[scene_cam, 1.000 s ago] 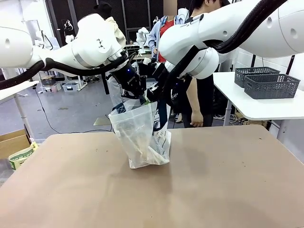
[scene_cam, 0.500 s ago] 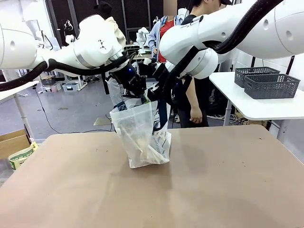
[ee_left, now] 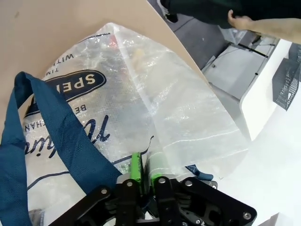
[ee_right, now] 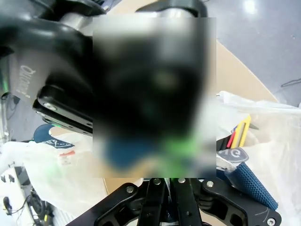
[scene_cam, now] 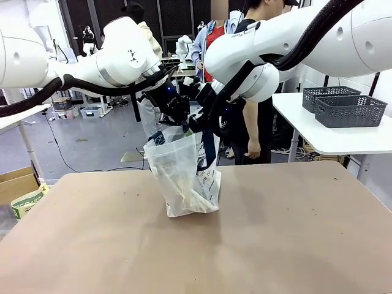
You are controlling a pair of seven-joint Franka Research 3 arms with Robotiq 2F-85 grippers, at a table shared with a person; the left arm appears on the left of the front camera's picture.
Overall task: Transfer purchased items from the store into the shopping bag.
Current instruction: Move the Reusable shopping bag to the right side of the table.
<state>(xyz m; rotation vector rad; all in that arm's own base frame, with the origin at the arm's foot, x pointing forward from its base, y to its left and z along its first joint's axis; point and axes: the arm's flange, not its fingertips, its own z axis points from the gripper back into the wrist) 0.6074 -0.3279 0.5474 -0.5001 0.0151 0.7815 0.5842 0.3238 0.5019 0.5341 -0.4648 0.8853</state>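
Note:
The shopping bag [scene_cam: 184,177] stands upright on the tan table, translucent white with navy lettering and navy strap handles [ee_left: 42,136]. Pale tan purchased items [scene_cam: 182,191] lie inside it near the bottom. My left gripper [scene_cam: 173,125] holds the bag's upper rim from the left; in the left wrist view its green pads [ee_left: 136,165] are pinched on the plastic edge, left gripper [ee_left: 144,162]. My right gripper [scene_cam: 197,125] grips the rim and a hanging strap from the right. In the right wrist view its fingers are shut together, right gripper [ee_right: 165,186], beside the blue strap [ee_right: 254,186].
A person [scene_cam: 257,122] stands just behind the bag at the far table edge, hand [ee_left: 242,21] hanging down. Two dark grey lattice baskets [scene_cam: 346,107] sit on a white side table at right. A cardboard box [scene_cam: 15,180] is at the left.
The bag's mouth has stayed in nearly the same place with both grippers. The person behind has moved a little to the right.

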